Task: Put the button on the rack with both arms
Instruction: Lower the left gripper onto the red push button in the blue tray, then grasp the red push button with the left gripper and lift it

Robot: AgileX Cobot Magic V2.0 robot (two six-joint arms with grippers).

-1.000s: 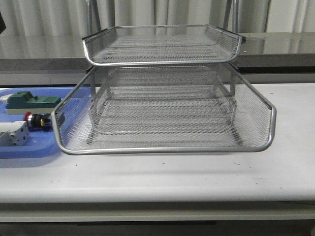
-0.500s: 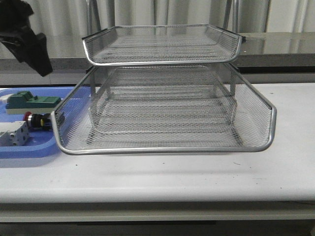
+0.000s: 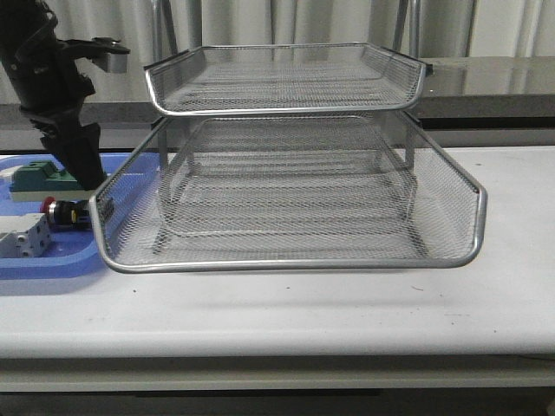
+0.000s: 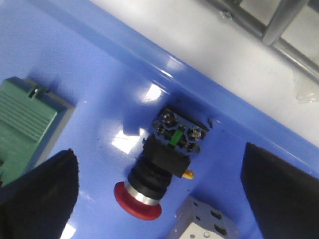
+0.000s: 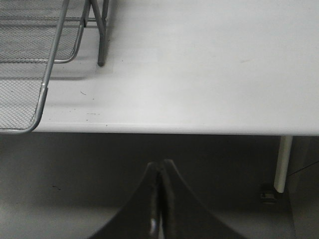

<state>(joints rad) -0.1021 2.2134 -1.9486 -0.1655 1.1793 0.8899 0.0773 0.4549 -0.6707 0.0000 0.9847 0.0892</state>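
Pale pleated curtains behind; smooth white counter (image 3: 347, 321) in front, matte, with a rounded front edge. Silver wire-mesh rack (image 3: 286, 191) at centre: stacked tiers of fine woven mesh, rims of bent round tube, thin metal legs. Glossy flat blue plastic tray (image 3: 52, 260) at far left, its edge just beside the rack's lower tier. On the tray, lying on its side: button (image 4: 167, 162), with round red mushroom cap, bright metal collar, black boxy body, screw terminals and a green detail at the rear end. Ribbed green block (image 4: 25, 122) near it; white terminal block (image 4: 204, 224) close by the red cap. Left claw (image 4: 159, 189) above the tray, black fingers (image 4: 45, 189) spread wide either side of the button, not touching it. Right claw (image 5: 160, 199) higher than the counter, dark curved fingers pressed together, nothing between them.
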